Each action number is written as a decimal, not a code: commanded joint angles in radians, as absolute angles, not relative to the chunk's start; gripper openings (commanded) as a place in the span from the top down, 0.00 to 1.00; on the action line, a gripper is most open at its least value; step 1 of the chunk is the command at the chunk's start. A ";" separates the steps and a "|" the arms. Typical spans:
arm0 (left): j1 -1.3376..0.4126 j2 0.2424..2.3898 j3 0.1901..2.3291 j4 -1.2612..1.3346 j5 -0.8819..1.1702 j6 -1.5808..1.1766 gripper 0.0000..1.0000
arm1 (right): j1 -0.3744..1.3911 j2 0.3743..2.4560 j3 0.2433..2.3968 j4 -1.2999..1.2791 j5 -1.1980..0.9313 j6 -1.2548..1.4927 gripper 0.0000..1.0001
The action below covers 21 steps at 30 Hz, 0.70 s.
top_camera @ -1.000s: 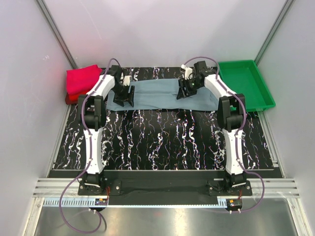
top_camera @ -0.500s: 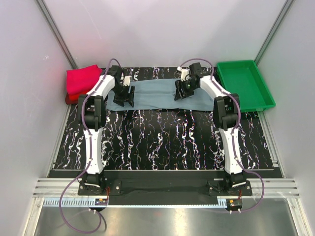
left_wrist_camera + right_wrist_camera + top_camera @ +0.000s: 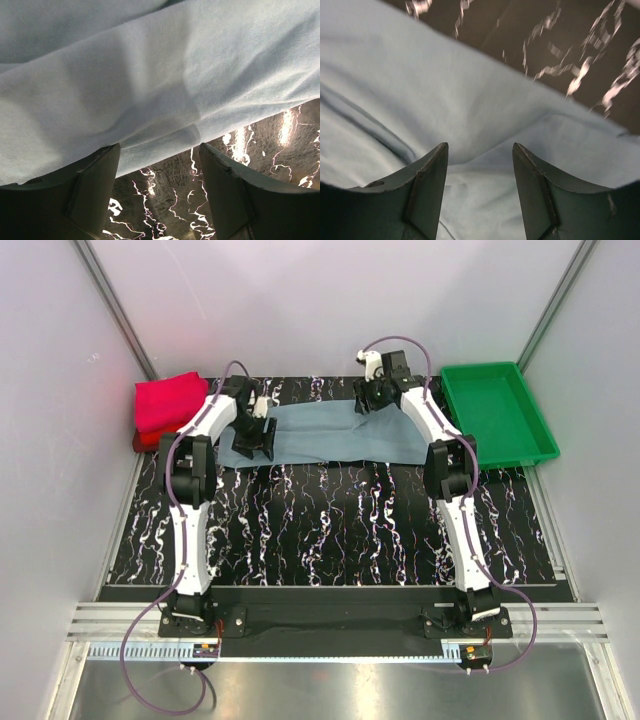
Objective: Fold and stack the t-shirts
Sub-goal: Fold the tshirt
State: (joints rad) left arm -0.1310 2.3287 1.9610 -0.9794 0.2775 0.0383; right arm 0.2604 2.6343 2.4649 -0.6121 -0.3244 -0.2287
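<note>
A dusty grey-blue t-shirt (image 3: 325, 433) lies folded into a long strip across the far part of the table. It fills the left wrist view (image 3: 150, 75) and the right wrist view (image 3: 445, 110). My left gripper (image 3: 254, 437) is open over the shirt's left end, its fingers (image 3: 97, 185) at the near hem. My right gripper (image 3: 368, 400) is open just above the shirt's far edge near its right part. A folded magenta-pink shirt (image 3: 166, 400) sits on a red one (image 3: 143, 441) at the far left.
A green plastic tray (image 3: 497, 410) stands at the far right, next to the shirt's right end. The table top (image 3: 330, 520) is black with white marbling. White walls close in the left, back and right sides.
My right gripper has moved away from the shirt's middle toward its far edge. The left gripper has stayed at the left end. The shirt lies as before.
</note>
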 commanded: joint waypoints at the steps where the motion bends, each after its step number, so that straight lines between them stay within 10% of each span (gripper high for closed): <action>1: -0.153 2.326 1.916 -1.014 0.255 0.055 0.29 | 0.285 2.602 2.536 -0.503 -0.293 -0.276 0.38; 21: -0.170 2.139 1.934 -1.046 0.228 0.087 0.25 | 0.146 2.154 1.954 -0.535 -0.304 -0.167 0.37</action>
